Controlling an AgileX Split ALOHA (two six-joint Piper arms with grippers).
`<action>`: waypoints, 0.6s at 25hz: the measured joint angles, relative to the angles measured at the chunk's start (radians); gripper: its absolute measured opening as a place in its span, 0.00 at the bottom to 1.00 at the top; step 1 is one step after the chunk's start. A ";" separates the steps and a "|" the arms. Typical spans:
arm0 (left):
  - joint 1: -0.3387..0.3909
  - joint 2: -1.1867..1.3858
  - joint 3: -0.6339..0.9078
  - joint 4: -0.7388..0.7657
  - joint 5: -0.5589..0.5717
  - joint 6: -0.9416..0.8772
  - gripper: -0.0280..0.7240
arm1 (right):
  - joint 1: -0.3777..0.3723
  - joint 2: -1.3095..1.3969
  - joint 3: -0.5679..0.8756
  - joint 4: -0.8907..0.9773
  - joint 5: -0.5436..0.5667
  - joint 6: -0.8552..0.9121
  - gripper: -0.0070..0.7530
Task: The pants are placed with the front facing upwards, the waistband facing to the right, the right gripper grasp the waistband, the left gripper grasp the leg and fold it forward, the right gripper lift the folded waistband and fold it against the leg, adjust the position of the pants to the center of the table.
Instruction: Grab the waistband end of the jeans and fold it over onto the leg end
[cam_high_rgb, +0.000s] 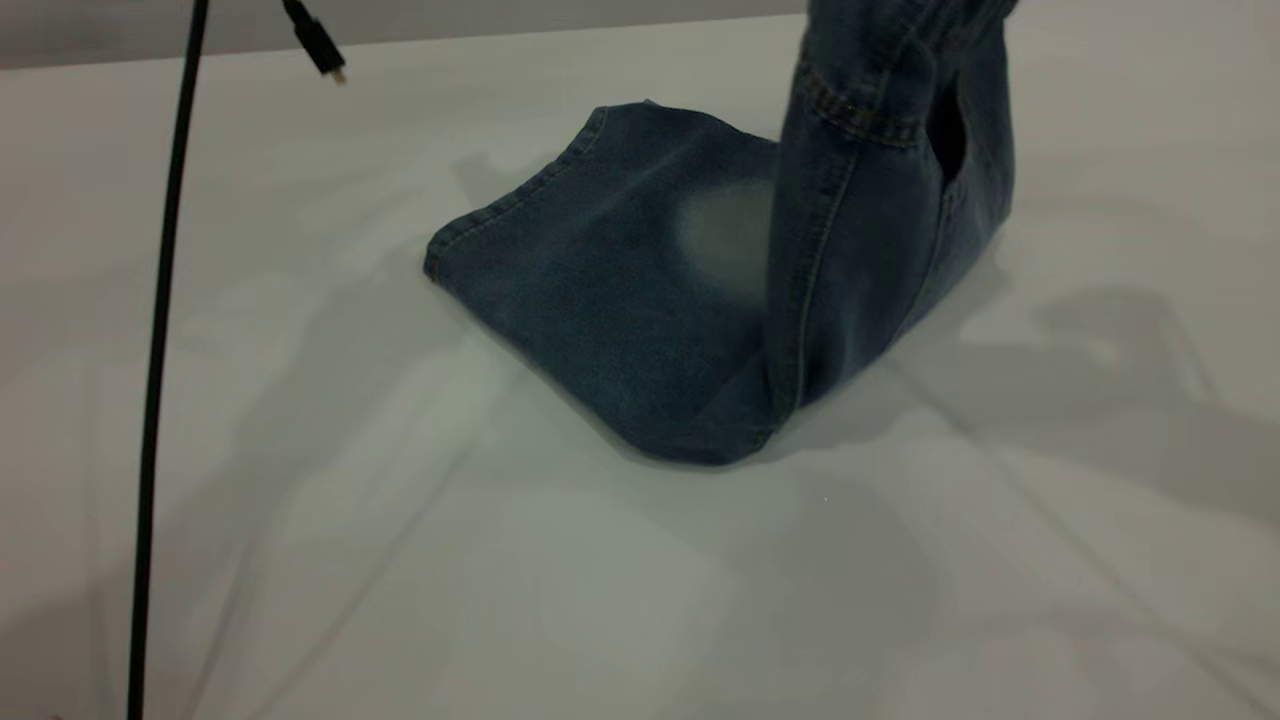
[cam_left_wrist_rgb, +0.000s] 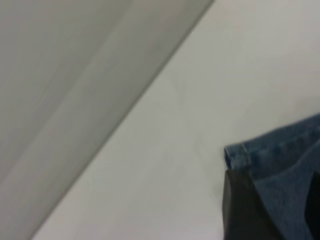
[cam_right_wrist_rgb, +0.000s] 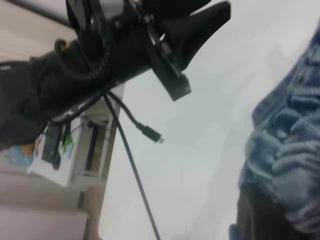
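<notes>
The blue denim pants (cam_high_rgb: 620, 290) lie folded on the white table (cam_high_rgb: 600, 600), with a pale oval on the flat leg pointing left. Their right end hangs upright, pulled up past the top of the exterior view. In the right wrist view the ruffled waistband (cam_right_wrist_rgb: 292, 145) bunches over my right gripper (cam_right_wrist_rgb: 265, 215), which is shut on it. My left gripper (cam_left_wrist_rgb: 280, 215) hovers off the cloth to the left, two dark fingers (cam_left_wrist_rgb: 242, 210) apart, with the leg hem (cam_left_wrist_rgb: 245, 150) showing beyond them. The right wrist view shows the left gripper (cam_right_wrist_rgb: 200, 25) raised in the air.
A black cable (cam_high_rgb: 160, 300) hangs down at the left of the table, and a loose plug (cam_high_rgb: 320, 45) dangles near the far edge. A cart with small items (cam_right_wrist_rgb: 65, 150) stands beyond the table's edge. Bare tabletop spreads in front of the pants.
</notes>
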 joint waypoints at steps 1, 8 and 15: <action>0.000 -0.010 0.000 0.000 -0.001 0.000 0.44 | 0.016 0.000 -0.013 0.000 -0.009 0.000 0.11; -0.002 -0.076 0.000 0.001 0.027 0.000 0.44 | 0.161 0.036 -0.099 0.003 -0.171 0.000 0.11; -0.002 -0.150 0.000 0.001 0.062 0.000 0.44 | 0.284 0.183 -0.217 0.004 -0.218 0.000 0.11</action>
